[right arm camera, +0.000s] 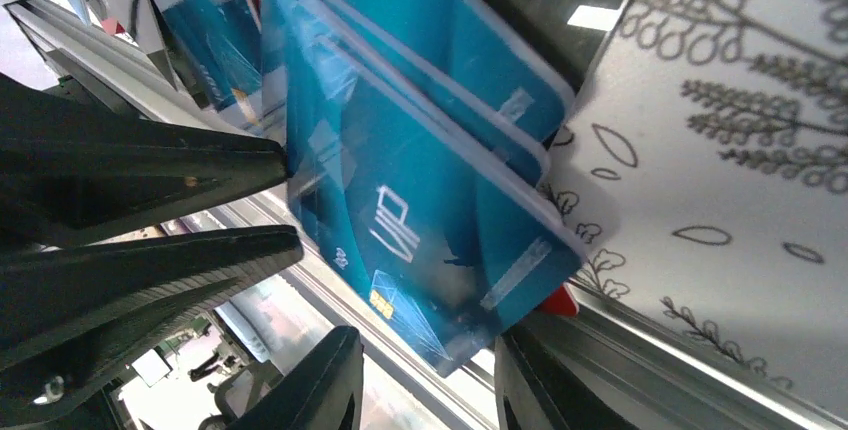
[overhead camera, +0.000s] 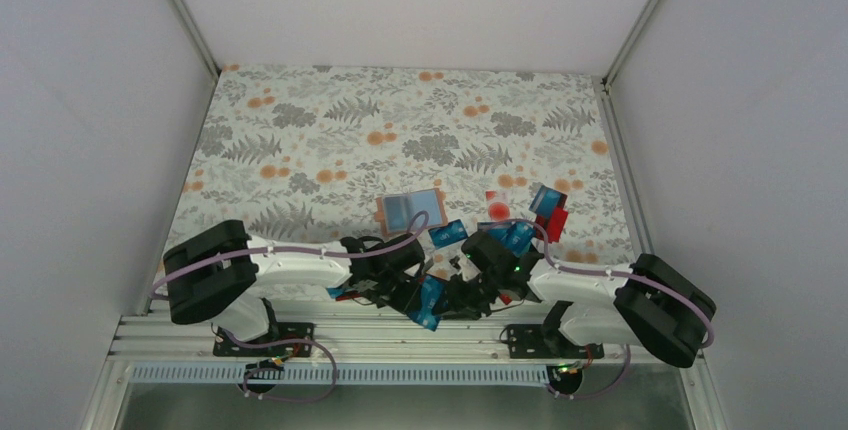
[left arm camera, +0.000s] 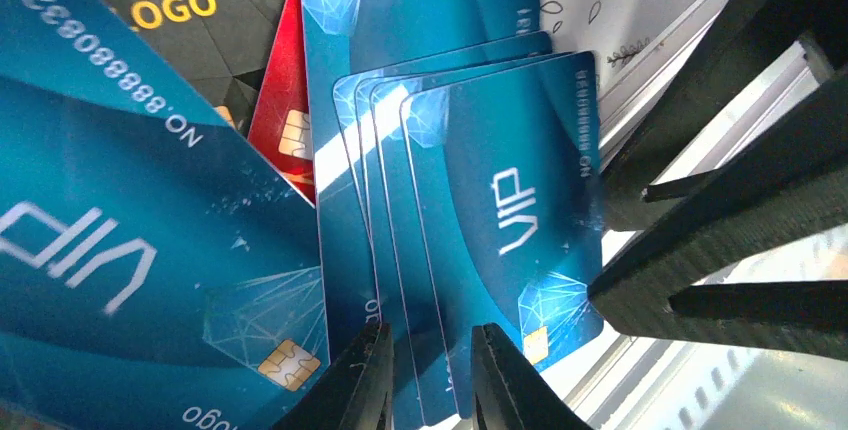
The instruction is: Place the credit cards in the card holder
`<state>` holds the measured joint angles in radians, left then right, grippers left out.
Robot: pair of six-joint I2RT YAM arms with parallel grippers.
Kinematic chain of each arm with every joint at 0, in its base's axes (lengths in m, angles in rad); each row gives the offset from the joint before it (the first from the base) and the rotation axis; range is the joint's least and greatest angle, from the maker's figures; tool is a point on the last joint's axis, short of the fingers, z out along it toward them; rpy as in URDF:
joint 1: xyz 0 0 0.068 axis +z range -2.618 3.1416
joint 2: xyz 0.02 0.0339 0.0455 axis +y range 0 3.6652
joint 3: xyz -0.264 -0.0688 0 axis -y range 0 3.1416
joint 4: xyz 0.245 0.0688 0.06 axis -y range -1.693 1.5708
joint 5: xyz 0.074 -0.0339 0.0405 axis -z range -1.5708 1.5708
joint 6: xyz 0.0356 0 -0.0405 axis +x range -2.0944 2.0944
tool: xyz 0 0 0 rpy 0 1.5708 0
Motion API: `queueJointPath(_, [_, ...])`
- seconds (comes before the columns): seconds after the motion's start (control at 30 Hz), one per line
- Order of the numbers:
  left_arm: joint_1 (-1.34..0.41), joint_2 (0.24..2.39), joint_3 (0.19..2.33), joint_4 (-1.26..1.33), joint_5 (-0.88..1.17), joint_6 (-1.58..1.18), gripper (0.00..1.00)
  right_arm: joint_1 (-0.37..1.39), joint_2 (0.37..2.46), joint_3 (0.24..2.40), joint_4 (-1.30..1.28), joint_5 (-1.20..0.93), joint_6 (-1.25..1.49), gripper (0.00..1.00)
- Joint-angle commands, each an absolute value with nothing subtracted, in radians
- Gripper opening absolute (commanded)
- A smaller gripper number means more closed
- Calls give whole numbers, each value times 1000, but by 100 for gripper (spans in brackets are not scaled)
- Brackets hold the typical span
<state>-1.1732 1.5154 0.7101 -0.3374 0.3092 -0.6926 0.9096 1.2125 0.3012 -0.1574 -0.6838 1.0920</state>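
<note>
top: high above the near edge, looking down the floral table [overhead camera: 400,120] | both wrists: tight in, opposite sides, sharing the fanned blue cards [left arm camera: 480,200]

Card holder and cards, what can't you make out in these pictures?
Top view: card holder is too small to show what it holds.
Left wrist view: blue cards overlap, so no count; the bottom edge cuts them off.
Right wrist view: right gripper has cards between its fingers, but whether they touch cannot be seen.
</note>
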Motion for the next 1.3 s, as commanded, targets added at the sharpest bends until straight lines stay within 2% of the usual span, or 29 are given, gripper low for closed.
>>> queueJointPath(0.0, [-1185, 1549, 703, -291, 337, -705, 21, 926, 1233, 293, -130, -680, 1099, 35])
queueJointPath(0.3, [-1197, 1593, 707, -250, 344, -715, 21, 926, 1215, 291, -145, -666, 1099, 29])
queueJointPath(0.5, [-1200, 1603, 719, -250, 333, -719, 20, 926, 1193, 335, -245, -624, 1060, 18])
queueJointPath(0.63, [-1199, 1595, 730, -272, 303, -726, 20, 924, 1175, 371, -342, -585, 1022, 5])
queueJointPath(0.7, [-1199, 1576, 744, -299, 266, -732, 20, 912, 1166, 394, -381, -579, 1000, 4])
queueJointPath(0.87, [-1172, 1466, 788, -388, 143, -755, 20, 811, 1137, 507, -480, -593, 862, 4])
queueJointPath(1.0, [-1074, 1324, 784, -415, 89, -755, 23, 689, 1116, 640, -512, -676, 702, 4])
queueJointPath(1.27, [-849, 1033, 828, -370, 179, -613, 32, 564, 1126, 823, -398, -951, 508, 4])
